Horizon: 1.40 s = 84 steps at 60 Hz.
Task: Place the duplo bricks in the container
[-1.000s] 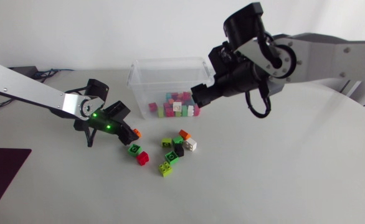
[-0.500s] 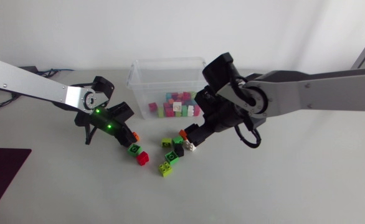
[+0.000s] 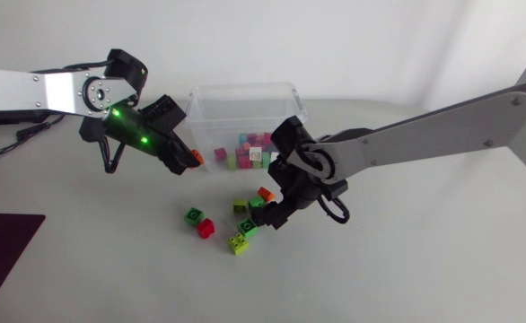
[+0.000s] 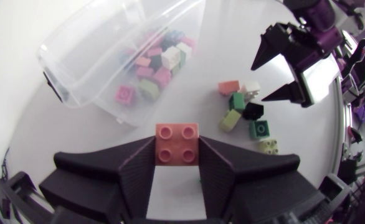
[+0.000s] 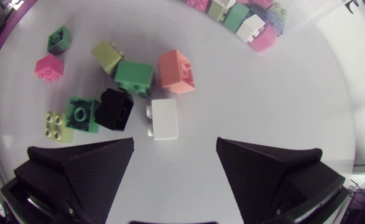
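left claw (image 4: 177, 154): closed on one held orange brick (image 4: 177, 142), pinching two opposite sides, studs facing the wrist camera, so the grip looks square and secure.
held orange brick: lifted well off the tabletop (image 3: 380, 260), just beside the container's near corner; probably carried high so it clears the wall before release.
container (image 3: 241, 90): clear plastic tub, open on top, at the back of the tabletop; many small coloured bricks already lie on its floor.
right claw (image 5: 175, 144): wide open, holding nothing, pointed down over the loose cluster, its fingers well apart on either side of the white brick (image 5: 164, 118); probably lined up to take that one.
loose cluster: white brick close beside the black brick (image 5: 115, 108); a loose orange brick (image 5: 175, 70) and a green brick (image 5: 134, 76) just ahead of them; packed close, so a finger could nudge a neighbour.
strays: a red brick (image 3: 206, 228) and a dark green brick (image 3: 193, 215) sit apart from the cluster, on the left arm's side.
progress: about midway by my judgement, roughly nine bricks not yet in.
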Tool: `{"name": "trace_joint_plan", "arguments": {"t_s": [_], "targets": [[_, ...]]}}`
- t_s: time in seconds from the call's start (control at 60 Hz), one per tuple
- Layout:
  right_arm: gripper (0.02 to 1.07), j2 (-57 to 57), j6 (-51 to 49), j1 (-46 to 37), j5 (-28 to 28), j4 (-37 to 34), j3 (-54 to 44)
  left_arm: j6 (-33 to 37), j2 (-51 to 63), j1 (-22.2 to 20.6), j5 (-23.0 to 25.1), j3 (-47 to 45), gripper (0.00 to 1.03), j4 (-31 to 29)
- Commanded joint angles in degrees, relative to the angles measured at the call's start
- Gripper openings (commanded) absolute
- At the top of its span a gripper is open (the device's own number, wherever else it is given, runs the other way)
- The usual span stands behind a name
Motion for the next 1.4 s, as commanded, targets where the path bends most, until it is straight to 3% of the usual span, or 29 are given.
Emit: {"name": "trace_joint_plan", "arguments": {"t_s": [0.0, 0.133, 0.35, 0.467, 0.683, 0.917, 1.0, 1.017, 1.033, 1.05, 1.117, 1.133, 1.383], "targets": [[0.92, 3.01, -1.19, 0.3, 0.44, 0.67, 2.56, -2.38, -2.03, -0.71, 1.11, 2.95, 0.19, -1.2], [0.74, 5.64, -1.63, 0.3, 0.26, 1.37, 4.49, -4.58, -2.56, -1.23, 1.64, 5.94, 0.19, -1.47], [0.34, 7.23, -1.8, 0.48, -1.06, 2.16, 5.9, -8.44, -1.07, -1.59, 1.99, 10.59, 0.2, -0.33], [0.28, 7.75, -1.98, 0.3, -1.58, 2.78, 5.81, -10.73, 1.04, -1.94, 2.08, 13.32, 0.2, 1.52], [0.28, 0.63, -2.33, -0.84, -2.37, 3.13, 3.0, -14.24, 5.53, -2.55, 1.99, 17.98, 0.22, 4.86], [0.28, -9.83, -2.77, -2.07, -3.08, -1.27, 3.7, -18.11, 12.12, -2.38, 1.99, 24.92, 0.23, 7.76], [0.28, -11.67, -2.77, -2.33, -3.08, -2.5, 4.49, -19.34, 14.31, -2.29, 1.29, 27.38, 0.37, 8.2], [0.28, -12.37, -2.77, -2.51, -3.08, -3.11, 4.93, -19.78, 15.37, -2.2, 0.67, 28.44, 0.49, 8.2], [0.28, -12.73, -2.77, -2.51, -3.08, -3.29, 5.2, -19.78, 15.37, -2.2, 0.67, 28.52, 0.5, 8.2], [0.28, -13.08, -2.77, -2.6, -3.08, -3.55, 5.46, -20.22, 16.07, -2.11, 0.41, 29.14, 0.62, 8.2], [0.28, -14.31, -2.68, -2.95, -3.43, -3.99, 6.52, -20.31, 16.42, -1.94, 0.15, 29.14, 0.95, 8.55], [0.28, -14.48, -2.68, -2.95, -3.43, -3.99, 6.69, -20.31, 16.42, -1.94, -0.12, 28.96, 0.98, 8.81], [0.28, -16.24, -1.36, -5.06, -3.78, -3.82, 13.2, -17.85, 9.22, 0.0, -0.47, 20.09, 0.99, 10.84]]}}
